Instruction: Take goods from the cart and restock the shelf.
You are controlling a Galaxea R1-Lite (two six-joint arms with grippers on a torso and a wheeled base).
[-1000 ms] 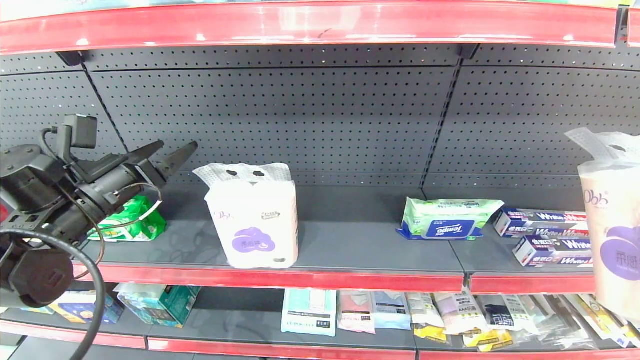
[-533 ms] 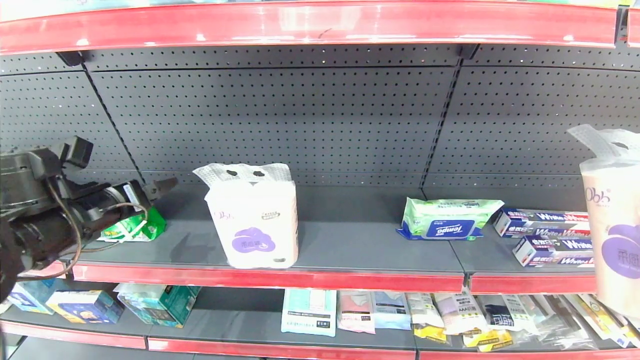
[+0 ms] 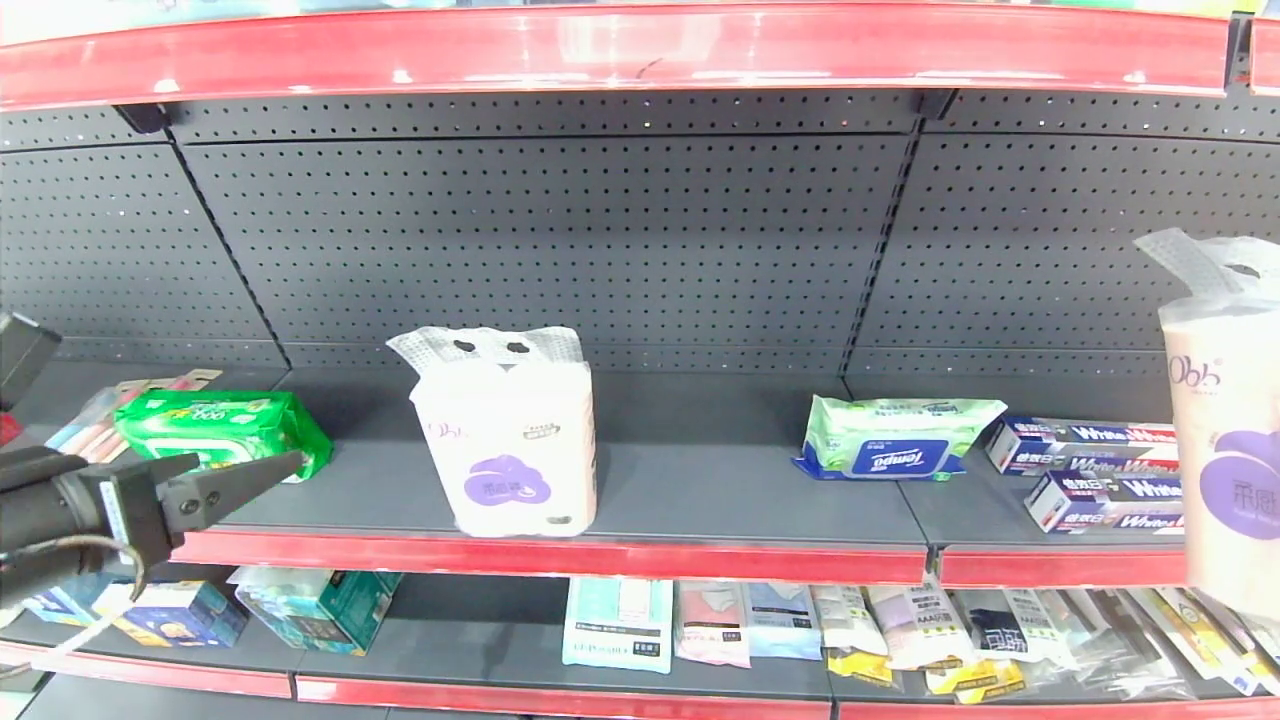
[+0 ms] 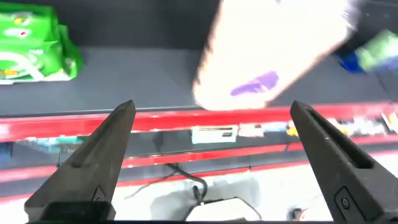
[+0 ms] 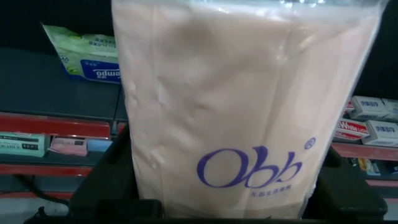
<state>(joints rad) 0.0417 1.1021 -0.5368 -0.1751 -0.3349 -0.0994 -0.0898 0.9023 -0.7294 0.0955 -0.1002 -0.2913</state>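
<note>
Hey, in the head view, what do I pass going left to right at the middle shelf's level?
green wipes pack → toilet paper pack → blue-labelled wipes pack → toothpaste boxes → second toilet paper pack, held at the right edge.

Bright overhead store light.
We see glare on the red rail (image 3: 640, 45), bowed toward frame edges; the pack (image 4: 267, 50) blows out white.

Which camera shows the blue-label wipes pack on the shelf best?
The head view: the blue-label wipes pack lies whole and sharp on the shelf, beside the toothpaste boxes. The right wrist view catches part of it, cut off by the toilet paper pack held there. The left wrist view shows a blurred corner.
</note>
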